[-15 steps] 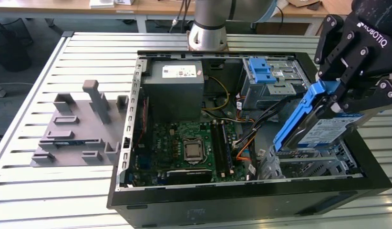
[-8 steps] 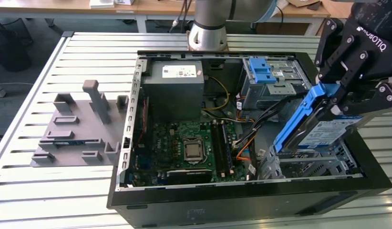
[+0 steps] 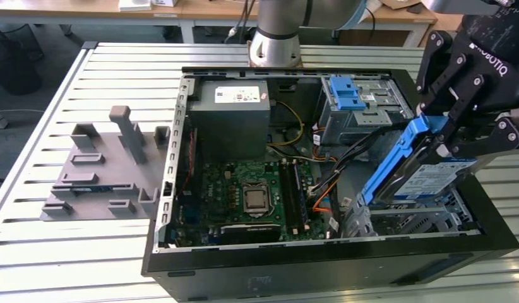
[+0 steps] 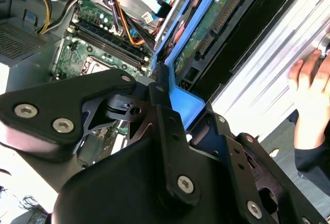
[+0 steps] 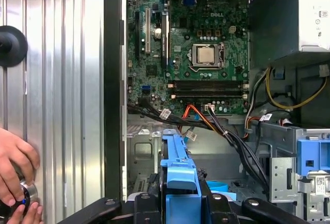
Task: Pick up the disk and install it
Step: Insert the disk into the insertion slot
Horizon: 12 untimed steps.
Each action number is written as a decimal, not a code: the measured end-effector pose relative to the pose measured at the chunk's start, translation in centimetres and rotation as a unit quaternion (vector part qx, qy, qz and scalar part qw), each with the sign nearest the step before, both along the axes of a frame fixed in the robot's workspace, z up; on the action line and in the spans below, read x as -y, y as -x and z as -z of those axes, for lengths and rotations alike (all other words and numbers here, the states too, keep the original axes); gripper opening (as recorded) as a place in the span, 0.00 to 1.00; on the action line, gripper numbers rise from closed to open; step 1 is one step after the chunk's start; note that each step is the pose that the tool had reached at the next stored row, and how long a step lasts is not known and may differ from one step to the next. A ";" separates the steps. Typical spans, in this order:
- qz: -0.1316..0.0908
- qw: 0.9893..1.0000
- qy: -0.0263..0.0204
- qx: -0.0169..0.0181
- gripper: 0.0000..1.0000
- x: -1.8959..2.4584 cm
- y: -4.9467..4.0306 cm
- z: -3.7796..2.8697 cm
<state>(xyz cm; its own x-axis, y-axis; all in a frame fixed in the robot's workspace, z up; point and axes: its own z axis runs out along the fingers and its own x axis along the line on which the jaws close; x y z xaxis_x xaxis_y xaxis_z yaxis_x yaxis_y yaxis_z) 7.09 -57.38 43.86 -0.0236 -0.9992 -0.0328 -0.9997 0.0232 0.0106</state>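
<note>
Claw (image 3: 463, 140): clenched on the disk (image 3: 430, 180). You hold the disk on edge and tilted, blue frame toward the motherboard (image 3: 251, 196), lower end dipping into the open case (image 3: 327, 268) over the cage (image 3: 411, 222) at the exterior view's right; whether it touches the cage, you cannot tell. Drive bay (image 3: 358, 101), blue latch: beyond the disk, beside the power supply (image 3: 234, 117). Grey fixture (image 3: 103, 170): on the surface (image 3: 116, 69), outside the case. Hand (image 5: 15, 162): on the surface by the case, in both wrist views.

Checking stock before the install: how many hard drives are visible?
1: the disk, held tilted by the end effector over the case at the exterior view's right. The drive bay may hide others.
</note>
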 end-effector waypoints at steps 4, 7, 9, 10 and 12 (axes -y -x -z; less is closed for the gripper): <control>0.000 1.000 0.000 0.000 0.36 0.04 -0.05 0.12; 0.000 1.000 0.000 0.000 0.36 0.07 -0.07 0.19; 0.000 1.000 0.000 0.000 0.36 0.07 -0.07 0.25; 0.000 1.000 0.000 0.000 0.36 0.08 -0.07 0.27; 0.000 1.000 0.000 0.000 0.36 0.08 -0.07 0.31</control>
<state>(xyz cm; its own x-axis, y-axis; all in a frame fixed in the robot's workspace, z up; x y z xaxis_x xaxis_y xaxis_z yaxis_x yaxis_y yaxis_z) 7.16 -57.46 43.54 -0.0236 -0.9992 -0.0329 -0.9997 0.0233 0.0106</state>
